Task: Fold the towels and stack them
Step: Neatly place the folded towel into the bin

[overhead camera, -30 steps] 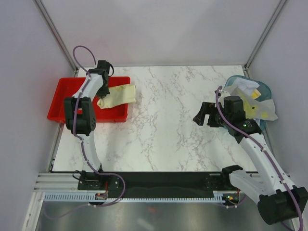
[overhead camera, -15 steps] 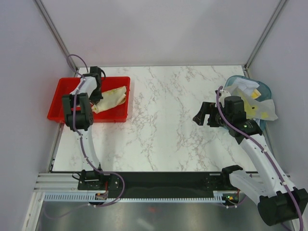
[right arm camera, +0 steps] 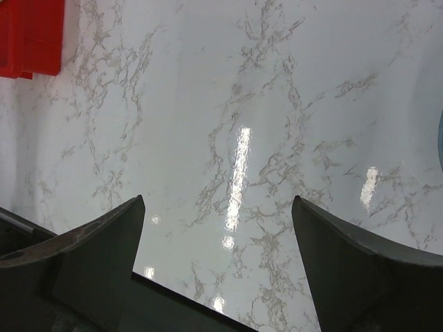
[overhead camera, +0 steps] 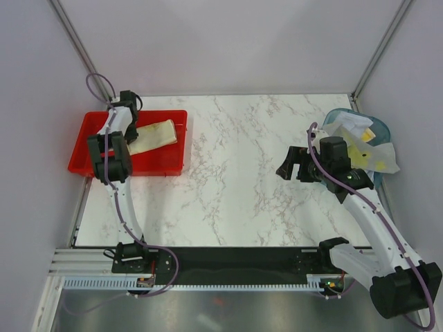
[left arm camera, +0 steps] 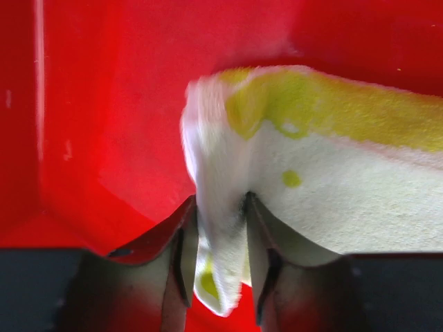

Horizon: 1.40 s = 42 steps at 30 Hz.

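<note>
Left wrist: one folded towel in tray, left gripper narrowly astride it, grip unclear. Right gripper wide, empty. Unfolded towels remain in basket.

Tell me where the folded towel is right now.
In the top view the folded towel lies in the red tray at the far left of the table. In the left wrist view, one end sits between the left gripper fingers.

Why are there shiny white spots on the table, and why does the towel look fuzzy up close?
Right wrist view: light bounces off the glossy table, making white streaks. Left wrist view: the towel is seen from very close, and its top edge looks smeared. Top view: soft, even light, everything sharp.
</note>
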### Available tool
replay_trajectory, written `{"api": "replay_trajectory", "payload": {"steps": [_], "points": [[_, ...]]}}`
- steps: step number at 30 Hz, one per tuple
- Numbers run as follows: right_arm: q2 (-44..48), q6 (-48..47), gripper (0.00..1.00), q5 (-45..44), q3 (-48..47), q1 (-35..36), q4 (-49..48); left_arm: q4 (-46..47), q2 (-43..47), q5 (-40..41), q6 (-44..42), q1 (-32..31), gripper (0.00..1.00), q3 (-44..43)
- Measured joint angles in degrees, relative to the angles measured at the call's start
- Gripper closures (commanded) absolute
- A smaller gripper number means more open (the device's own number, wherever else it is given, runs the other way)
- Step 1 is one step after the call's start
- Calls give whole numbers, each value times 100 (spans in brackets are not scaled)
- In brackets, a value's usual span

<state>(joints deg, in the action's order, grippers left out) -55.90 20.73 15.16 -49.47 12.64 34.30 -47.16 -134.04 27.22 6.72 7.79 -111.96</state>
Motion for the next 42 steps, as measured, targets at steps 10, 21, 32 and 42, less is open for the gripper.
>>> {"api": "replay_trajectory", "payload": {"steps": [10, 21, 32, 42], "points": [[-28, 153, 4, -4, -229, 0, 7, -140, 310, 238, 92, -39, 19, -295], [249, 411, 3, -33, -562, 0, 31, 142, 1226, -944, 483, -957, 27, 162], [291, 457, 4, -98, -654, 0, 50, 302, 905, -1311, 428, -905, 42, 994], [275, 452, 4, -153, -752, 0, 94, 573, 857, -1709, 52, -922, 34, 798]]}}
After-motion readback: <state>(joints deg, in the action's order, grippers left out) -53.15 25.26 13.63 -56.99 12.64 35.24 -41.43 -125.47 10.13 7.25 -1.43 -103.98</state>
